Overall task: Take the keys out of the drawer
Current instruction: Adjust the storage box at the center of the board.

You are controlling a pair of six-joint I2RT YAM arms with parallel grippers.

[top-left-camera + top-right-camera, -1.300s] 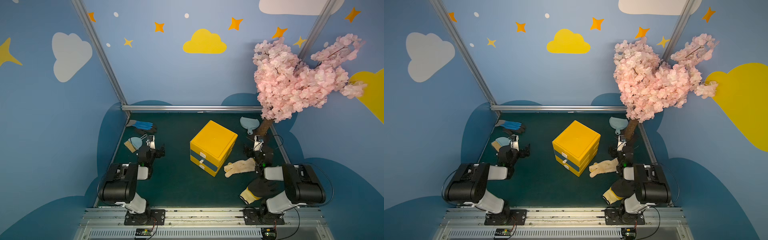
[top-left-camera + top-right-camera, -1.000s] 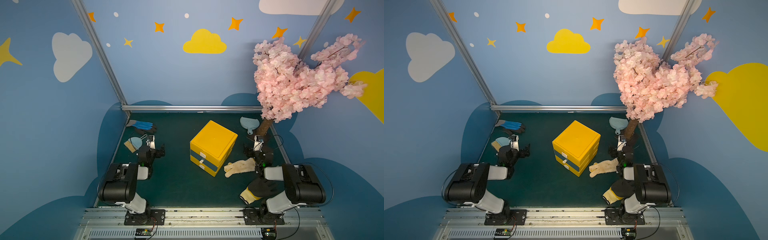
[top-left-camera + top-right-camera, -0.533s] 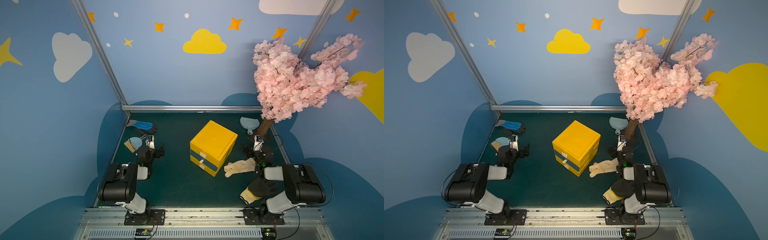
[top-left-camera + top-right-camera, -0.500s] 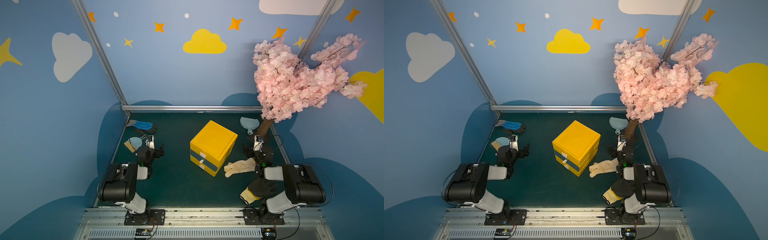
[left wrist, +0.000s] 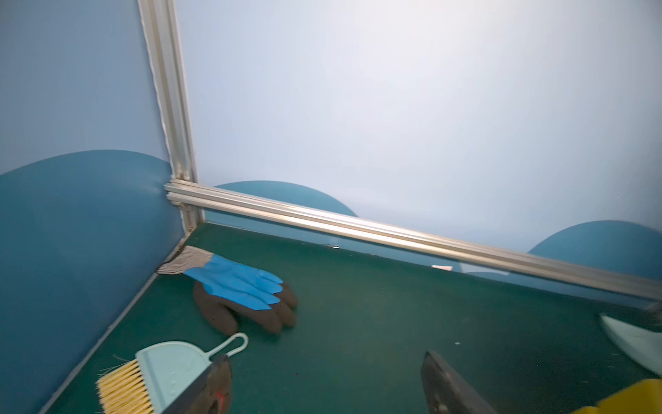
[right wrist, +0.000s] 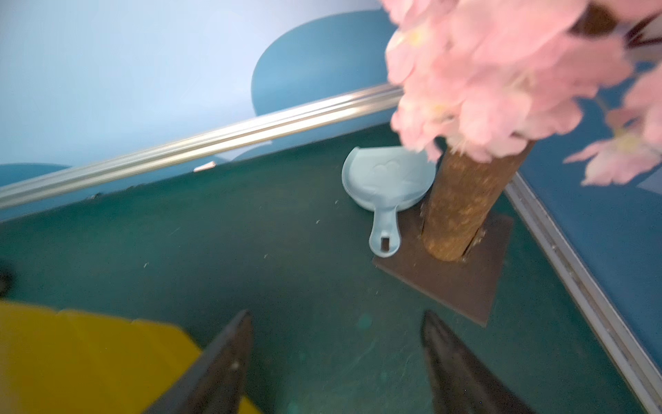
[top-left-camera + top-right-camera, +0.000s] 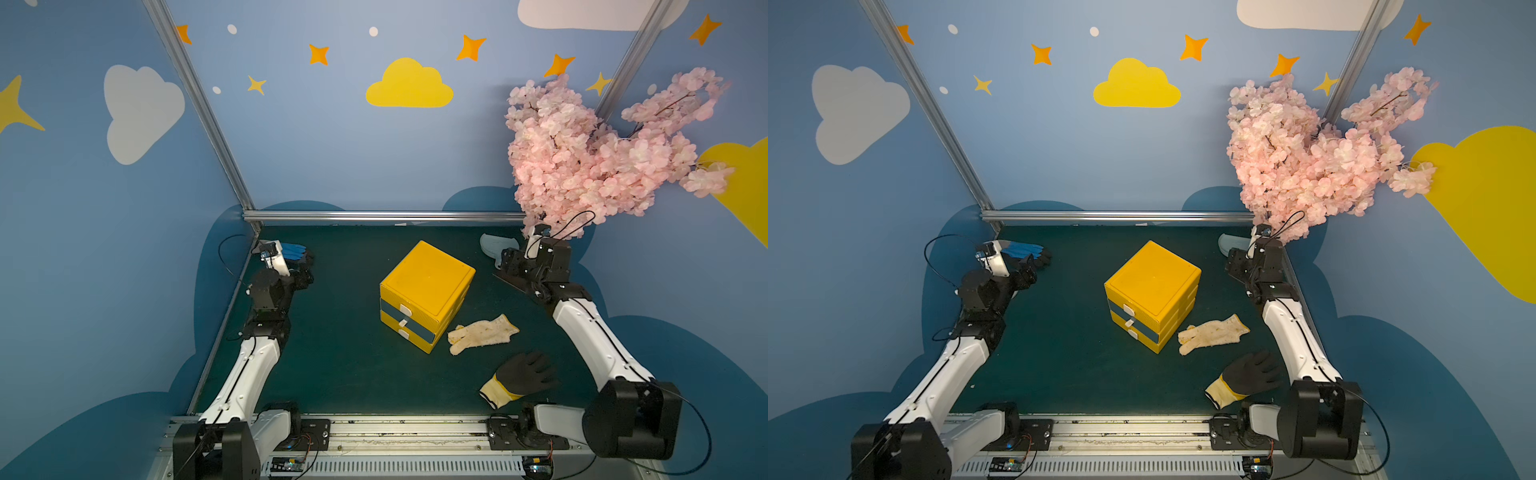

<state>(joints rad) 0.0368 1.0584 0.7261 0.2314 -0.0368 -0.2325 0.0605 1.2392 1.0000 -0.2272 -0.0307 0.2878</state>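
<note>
The drawers (image 7: 411, 328) are shut — no keys show. Left gripper (image 5: 326, 358) and right gripper (image 6: 336, 315) are wide, empty. One should pinch a white handle (image 7: 404, 308) and pull straight out.

The walls (image 7: 316, 158) are blue. A pink tree (image 7: 582, 166) stands on the dark green floor (image 7: 340, 374). Near the tree's top, a yellow cloud (image 7: 409, 85) and orange stars (image 7: 319, 54) are painted. A silver bar (image 7: 374, 215) runs from the tree along the floor's edge.

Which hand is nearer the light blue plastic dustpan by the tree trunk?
Right. The right hand is close to the dustpan; the left hand is far across the table.
</note>
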